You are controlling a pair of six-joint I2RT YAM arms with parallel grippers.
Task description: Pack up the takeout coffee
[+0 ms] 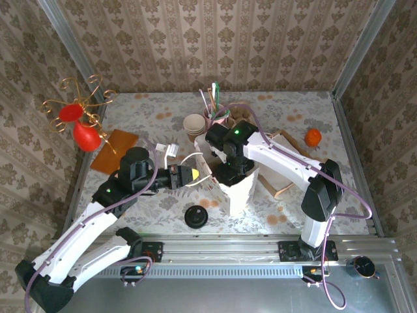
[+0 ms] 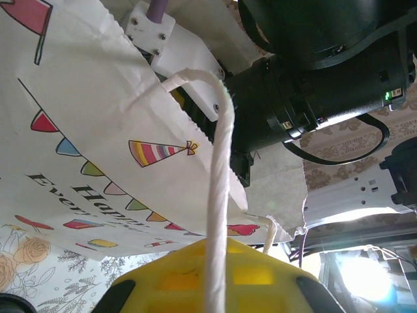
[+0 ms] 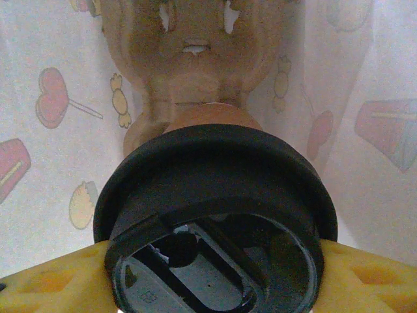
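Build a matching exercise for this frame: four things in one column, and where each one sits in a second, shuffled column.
Things:
1. takeout coffee
2. rope handle
3. loose black lid
4. small orange object

Places:
A. on the table, near its front edge
B. pinched by the left end effector
C. at the table's far right
D. inside the white paper bag, held by the right end effector

Pairs: 1-D, 2-B, 3-A, 4-C
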